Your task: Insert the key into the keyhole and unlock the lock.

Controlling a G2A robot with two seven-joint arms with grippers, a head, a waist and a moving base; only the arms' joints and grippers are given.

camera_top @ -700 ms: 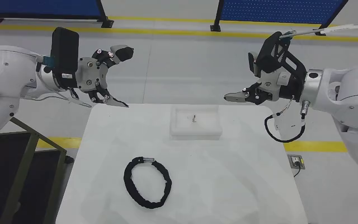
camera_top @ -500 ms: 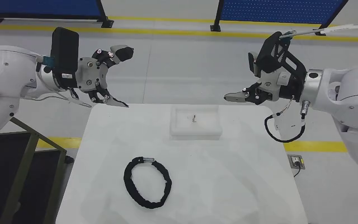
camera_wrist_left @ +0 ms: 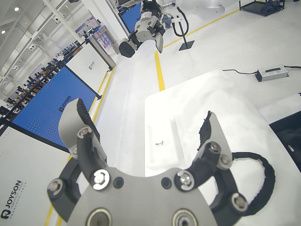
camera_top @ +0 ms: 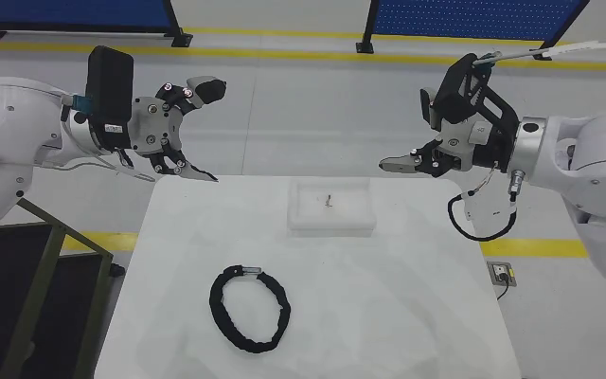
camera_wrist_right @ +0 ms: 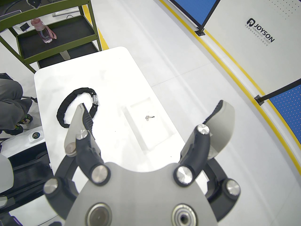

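Silver metal key (camera_top: 328,201) lies in the shallow white tray (camera_top: 308,225); your left gripper (camera_wrist_left: 144,108) and right gripper (camera_wrist_right: 151,104) gape empty: pinch its head squarely.

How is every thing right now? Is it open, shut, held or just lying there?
key: lying loose in the tray, not held.
lock: closed in a loop, flat on the table, no key in it.
left end effector: open, empty, up in the air by the table's edge.
right end effector: open, empty, up in the air beside the table.
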